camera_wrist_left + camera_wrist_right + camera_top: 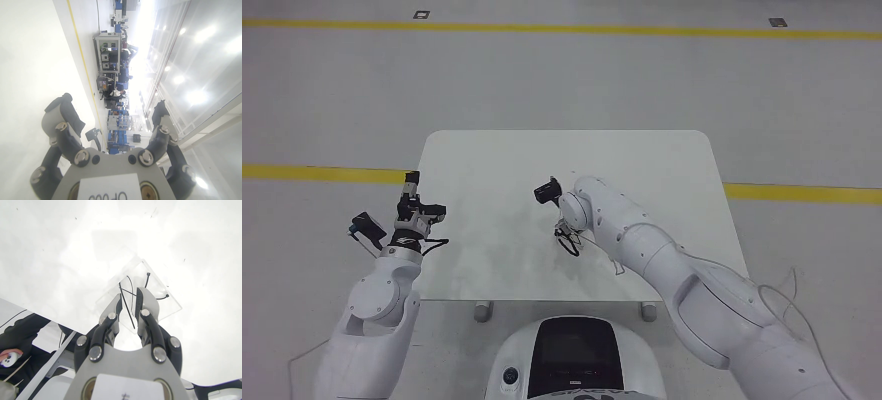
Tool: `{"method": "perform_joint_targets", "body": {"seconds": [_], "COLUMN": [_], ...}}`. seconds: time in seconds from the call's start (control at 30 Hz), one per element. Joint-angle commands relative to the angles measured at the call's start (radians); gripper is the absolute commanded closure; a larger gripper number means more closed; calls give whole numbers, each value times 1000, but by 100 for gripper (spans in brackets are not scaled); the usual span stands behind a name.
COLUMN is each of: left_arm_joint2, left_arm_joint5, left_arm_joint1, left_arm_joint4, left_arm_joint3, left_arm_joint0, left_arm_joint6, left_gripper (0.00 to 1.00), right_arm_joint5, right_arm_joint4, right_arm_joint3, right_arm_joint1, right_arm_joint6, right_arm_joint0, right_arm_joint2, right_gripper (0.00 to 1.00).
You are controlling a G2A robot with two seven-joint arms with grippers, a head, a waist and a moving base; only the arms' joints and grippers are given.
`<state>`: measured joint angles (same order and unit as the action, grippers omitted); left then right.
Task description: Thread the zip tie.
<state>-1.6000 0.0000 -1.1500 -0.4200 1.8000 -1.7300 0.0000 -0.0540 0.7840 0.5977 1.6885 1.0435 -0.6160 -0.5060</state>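
Several black zip ties lie loose and crossed in a shallow clear tray on the white table. My right gripper hangs open just above them, its jaws straddling one long tie, with nothing held. Two tie heads lie beyond the fingertips. From above, the right gripper is near the table's front middle, with the ties under it. My left gripper is open and empty, raised at the table's left edge and aimed out into the room.
The table's front edge runs some way in front of the tray. The rest of the tabletop is bare white. Yellow floor lines run past the table on both sides.
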Motion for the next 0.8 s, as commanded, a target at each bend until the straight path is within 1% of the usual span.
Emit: {"method": "perform_joint_targets", "body": {"seconds": [0.0, 0.5, 0.77], "left_arm_joint2": [0, 0, 0], "left_arm_joint5": [0, 0, 0], "left_arm_joint1": [0, 0, 0], "left_arm_joint4": [0, 0, 0], "left_arm_joint3": [0, 0, 0], "left_arm_joint0": [0, 0, 0], "left_arm_joint6": [0, 0, 0], "left_gripper": [0, 0, 0], "right_arm_joint5": [5, 62, 60], "right_arm_joint4": [-1, -26, -16], "right_arm_joint3": [-13, -136, -188], "right_arm_joint1": [5, 52, 78], "right_arm_joint6": [-3, -40, -57], "right_arm_joint0": [3, 26, 39], "right_arm_joint2": [0, -7, -1], "right_gripper": [86, 88, 88]}}
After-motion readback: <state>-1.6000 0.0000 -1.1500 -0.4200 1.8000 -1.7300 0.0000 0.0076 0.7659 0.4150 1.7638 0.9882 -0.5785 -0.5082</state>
